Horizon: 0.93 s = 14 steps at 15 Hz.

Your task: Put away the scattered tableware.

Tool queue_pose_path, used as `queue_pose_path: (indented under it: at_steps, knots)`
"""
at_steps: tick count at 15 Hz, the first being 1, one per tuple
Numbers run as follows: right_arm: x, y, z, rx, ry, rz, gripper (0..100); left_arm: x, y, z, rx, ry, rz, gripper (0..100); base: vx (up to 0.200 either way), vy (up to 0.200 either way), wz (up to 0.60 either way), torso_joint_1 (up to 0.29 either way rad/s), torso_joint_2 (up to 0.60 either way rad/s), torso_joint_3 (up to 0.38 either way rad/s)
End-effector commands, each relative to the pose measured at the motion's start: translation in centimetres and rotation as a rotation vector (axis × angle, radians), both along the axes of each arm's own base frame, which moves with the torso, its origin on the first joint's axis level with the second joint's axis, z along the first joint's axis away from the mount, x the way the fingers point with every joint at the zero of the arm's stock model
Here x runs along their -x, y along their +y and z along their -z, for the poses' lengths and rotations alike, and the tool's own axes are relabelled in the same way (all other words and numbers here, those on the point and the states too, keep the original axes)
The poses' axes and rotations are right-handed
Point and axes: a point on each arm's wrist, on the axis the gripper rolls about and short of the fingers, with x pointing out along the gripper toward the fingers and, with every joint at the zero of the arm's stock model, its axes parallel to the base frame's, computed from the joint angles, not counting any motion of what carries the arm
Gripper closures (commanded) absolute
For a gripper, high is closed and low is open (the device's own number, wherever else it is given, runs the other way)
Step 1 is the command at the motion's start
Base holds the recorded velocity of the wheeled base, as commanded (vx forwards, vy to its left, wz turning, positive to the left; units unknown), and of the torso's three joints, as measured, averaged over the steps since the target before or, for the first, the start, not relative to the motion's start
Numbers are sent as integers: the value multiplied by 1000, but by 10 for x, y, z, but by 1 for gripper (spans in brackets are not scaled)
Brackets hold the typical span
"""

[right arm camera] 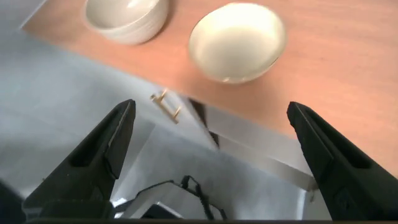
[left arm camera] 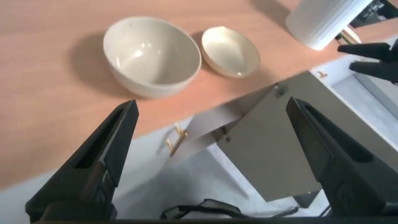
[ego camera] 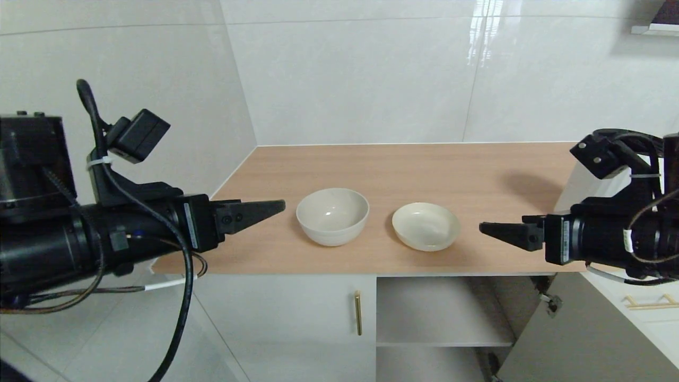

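Centrally, deep bowl [ego camera: 332, 216], shallow bowl [ego camera: 426, 225], wooden counter [ego camera: 424, 170], open cabinet door [ego camera: 573, 329] below

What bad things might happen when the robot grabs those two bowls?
Both bowls sit near the front edge of the counter; a nudge from the left claw or right claw might push the deep bowl or shallow bowl off. They look smooth, so one might slip when pinched. The cabinet door below hangs open; a lowering arm could hit it.

glossy white tiled walls [ego camera: 360, 79] meet in a corner behind a wooden counter [ego camera: 403, 164]. below it is a white cabinet [ego camera: 297, 318] with a gold handle [ego camera: 358, 313]. its right door [ego camera: 573, 339] hangs open, showing a shelf [ego camera: 440, 342].
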Motion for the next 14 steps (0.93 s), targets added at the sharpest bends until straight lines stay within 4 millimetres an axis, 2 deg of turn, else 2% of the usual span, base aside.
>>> queue_pose_path:
  at_steps: [1, 3, 5, 7, 9, 10, 12, 14]
  knots:
    - [-38, 14, 0, 40, 48, 72, 0, -34, -4, 1, -19, 49, -39, 0, 0, 0, 0, 0, 0, 0]
    - [-58, 21, 7, 16, 117, 142, 0, -59, -2, 0, -96, 170, -157, 0, 0, 0, 0, 0, 0, 0]
    - [-69, 25, 20, 28, 156, 181, 0, -82, -9, 6, -146, 276, -313, 0, 0, 0, 0, 0, 0, 0]
    - [-79, 28, 29, 63, 169, 230, 0, -92, -23, 19, -156, 317, -345, 0, 0, 0, 0, 0, 0, 0]
    - [-82, 30, 33, 70, 175, 237, 0, -104, -33, 31, -162, 348, -343, 0, 0, 0, 0, 0, 0, 0]
    - [-81, 29, 31, 66, 170, 238, 0, -116, -44, 44, -159, 384, -370, 0, 0, 0, 0, 0, 0, 0]
    - [-80, 29, 30, 63, 168, 239, 0, -131, -50, 56, -165, 403, -425, 0, 0, 0, 0, 0, 0, 0]
    - [-80, 29, 30, 63, 168, 239, 0, -135, -56, 65, -180, 418, -423, 0, 0, 0, 0, 0, 0, 0]
